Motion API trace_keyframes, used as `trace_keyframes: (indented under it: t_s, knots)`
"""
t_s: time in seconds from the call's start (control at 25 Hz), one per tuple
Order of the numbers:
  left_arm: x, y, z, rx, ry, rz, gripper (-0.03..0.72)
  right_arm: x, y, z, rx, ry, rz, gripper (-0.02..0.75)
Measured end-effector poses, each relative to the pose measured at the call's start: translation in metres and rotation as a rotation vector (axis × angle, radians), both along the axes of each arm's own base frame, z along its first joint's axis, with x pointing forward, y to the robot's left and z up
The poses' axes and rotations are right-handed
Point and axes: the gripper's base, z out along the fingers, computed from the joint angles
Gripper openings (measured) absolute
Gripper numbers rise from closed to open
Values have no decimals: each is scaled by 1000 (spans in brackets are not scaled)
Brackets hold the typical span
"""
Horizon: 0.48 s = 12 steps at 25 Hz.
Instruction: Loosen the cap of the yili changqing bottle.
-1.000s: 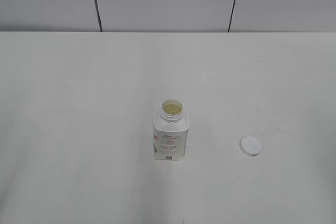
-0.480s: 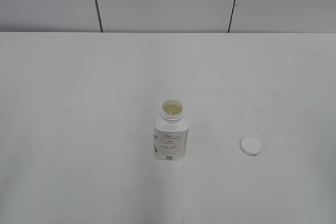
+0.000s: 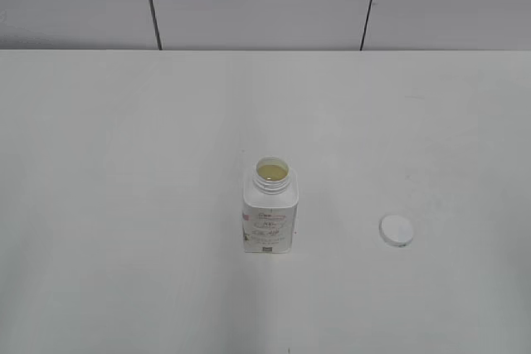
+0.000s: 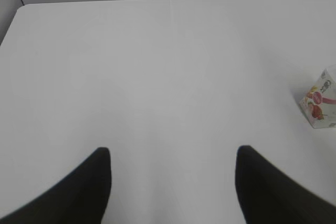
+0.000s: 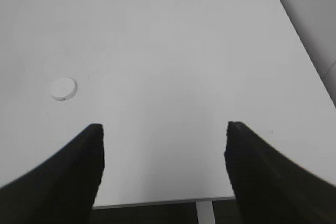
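Cap off, both arms pulled back

Both grippers, left and right, hang spread and empty; nothing has shifted over the last second, so the loosening looks finished. The yili changqing bottle stands open mid-table, its cap well apart to the right; the label's grey and pink print is too small to read

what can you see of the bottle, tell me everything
The yili changqing bottle is small, squat, white and plastic-looking, with a squarish rounded body. It stands upright near the middle of the table. Its wide threaded neck is open, showing yellowish contents. The label has grey and pinkish print. Nothing touches it but the table.
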Motion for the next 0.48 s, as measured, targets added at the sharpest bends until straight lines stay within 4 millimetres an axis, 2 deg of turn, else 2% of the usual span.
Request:
trace_keyframes:
  t_s: [0.48]
  knots:
    - [0,0,0,1,0,3,461,1,-1,1,3,-14,91,567]
